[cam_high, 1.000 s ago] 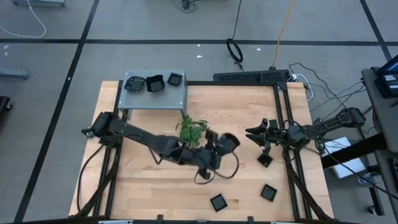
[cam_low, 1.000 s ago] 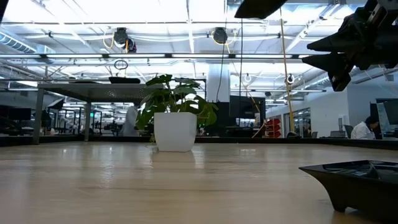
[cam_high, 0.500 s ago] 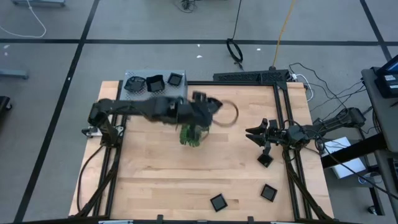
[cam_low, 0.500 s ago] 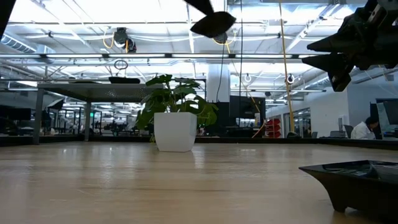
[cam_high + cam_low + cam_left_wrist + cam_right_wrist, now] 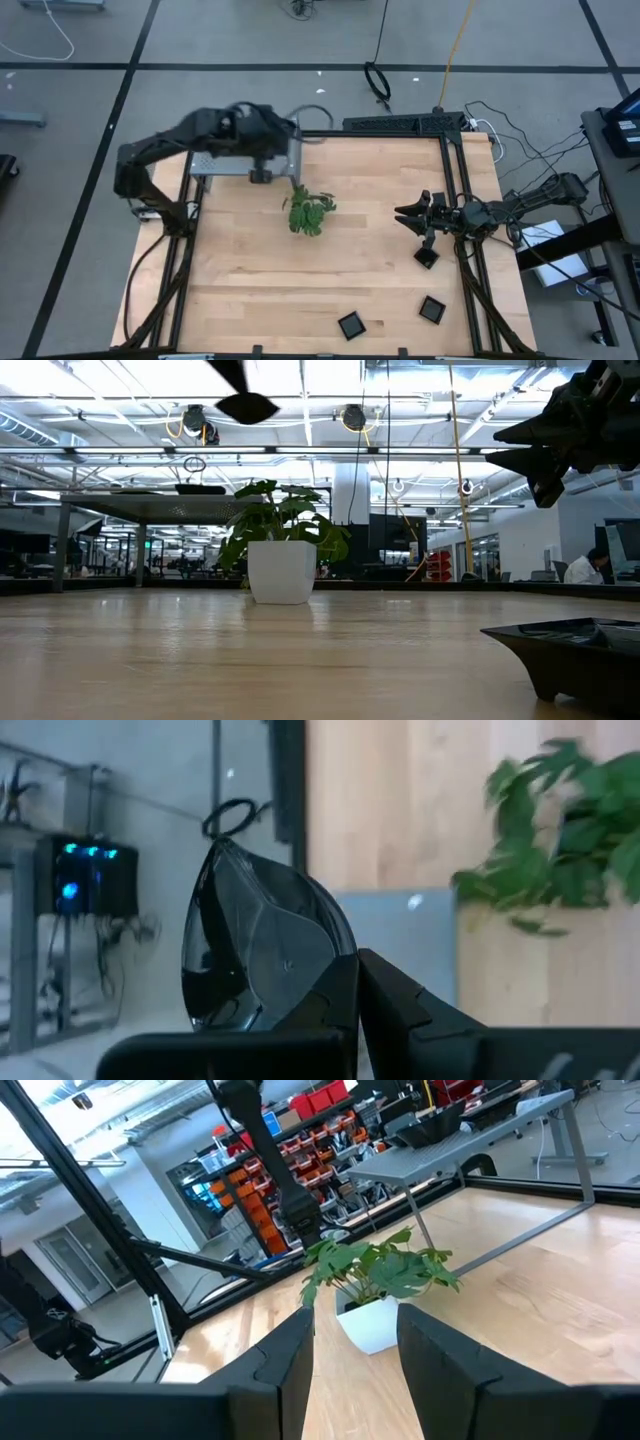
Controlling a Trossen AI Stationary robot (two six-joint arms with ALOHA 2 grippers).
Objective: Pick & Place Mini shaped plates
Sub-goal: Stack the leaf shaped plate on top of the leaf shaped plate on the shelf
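My left gripper (image 5: 261,172) hovers over the grey perforated box (image 5: 214,166) at the table's far left, shut on a rounded black glossy plate (image 5: 250,945). The low view shows that plate (image 5: 245,406) high in the air. My right gripper (image 5: 405,214) is open and waits above the table's right side, with a square black plate (image 5: 426,258) lying just nearer. Two more black plates (image 5: 350,325) (image 5: 431,309) lie flat close to the near edge. The left arm hides the box top. My left gripper pinches the rounded plate between its two fingers (image 5: 345,995) at a stretch of its rim (image 5: 318,978). The plate is lifted clear of everything and stands out past the fingertips, turned on edge in the wrist view.
A green leafy plant (image 5: 308,212) in a white pot (image 5: 282,570) stands mid-table, just nearer than the box. A black plate (image 5: 580,650) fills the low view's near right corner. Bare wood (image 5: 250,280) stretches across the table's left and near parts.
My left arm has swung up from the table's middle beside the plant, toward the far left edge, carrying the rounded plate, and is now over the grey box. The plate has stayed in the shut fingers throughout. The plant shows fully again.
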